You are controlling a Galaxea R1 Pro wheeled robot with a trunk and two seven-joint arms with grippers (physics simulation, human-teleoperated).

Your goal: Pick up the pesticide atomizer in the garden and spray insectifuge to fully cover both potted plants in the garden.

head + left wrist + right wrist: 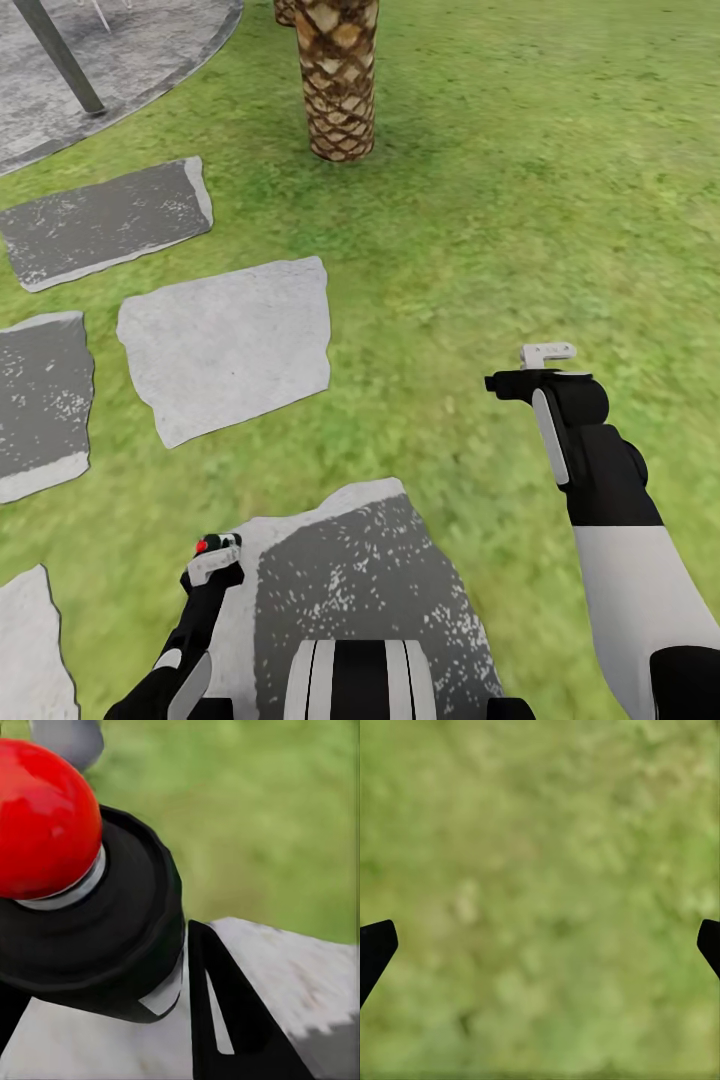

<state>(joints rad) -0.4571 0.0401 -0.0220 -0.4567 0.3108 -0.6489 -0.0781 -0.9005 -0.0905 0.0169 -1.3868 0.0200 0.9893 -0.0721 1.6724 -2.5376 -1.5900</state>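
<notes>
My left gripper (213, 560), low in the lower left of the head view, is clamped around a dark, round-shouldered bottle topped with a glossy red knob; in the left wrist view that object (90, 900) looms large, a black ribbed collar with a pale band under the red ball, and one black finger (225, 1020) presses beside it. It looks like the pesticide atomizer, though its head here is red, not white. My right gripper (545, 365) hangs right of centre over the lawn (520, 200), its fingers spread wide: in the right wrist view only the two black fingertips (375, 949) show at the opposite edges, with blurred, mottled green grass (540, 900) between them. Beneath my left arm lies a rough stepping stone (370, 570), half pale, half dark and white-speckled. More irregular flat slabs (230, 340) sit at centre left. At the top centre stands a palm trunk (338, 80) with a brown diamond-scaled bark, and the upper left corner holds the edge of a grey paved circle (150, 50) crossed by a slanted grey pole (60, 55).
</notes>
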